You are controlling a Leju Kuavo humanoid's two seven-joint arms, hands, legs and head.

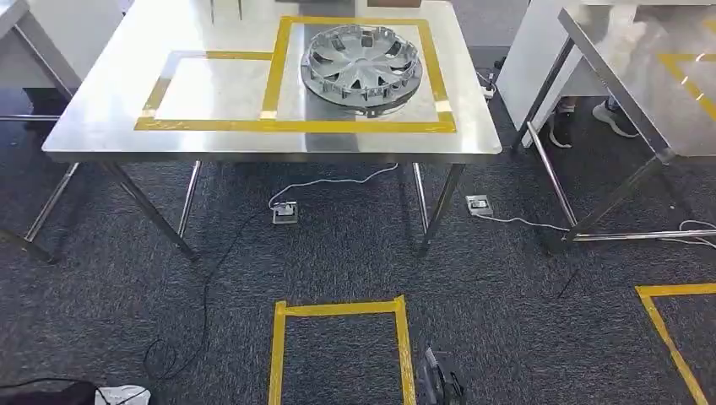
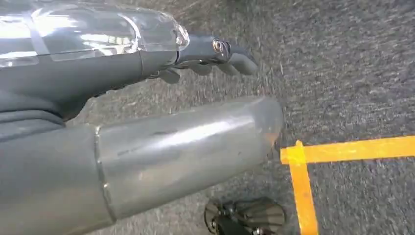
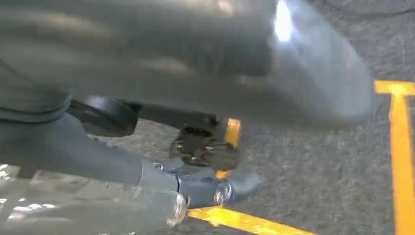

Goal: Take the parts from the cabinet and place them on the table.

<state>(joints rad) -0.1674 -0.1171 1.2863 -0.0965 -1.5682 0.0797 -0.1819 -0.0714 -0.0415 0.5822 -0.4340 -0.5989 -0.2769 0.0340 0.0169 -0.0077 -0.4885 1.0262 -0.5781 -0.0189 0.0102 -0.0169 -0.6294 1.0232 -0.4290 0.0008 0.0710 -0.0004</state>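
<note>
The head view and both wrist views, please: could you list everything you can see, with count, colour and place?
Wheel cover: one, silver, inside the right-hand taped box on the near table.
Table: one, steel, ahead; a second steel table at the right.
Tape outlines: yellow, two joined boxes on the near table; one box on the carpet in front; a corner at the right.
Floor sockets: two, metal, under the near table and beside its right leg, with white cables.
Person's shoes: grey, behind the right table.
Carpet: dark grey.
Left hand: grey, hanging over the carpet, holding nothing.
Right hand: grey, hanging over floor tape, holding nothing.
</note>
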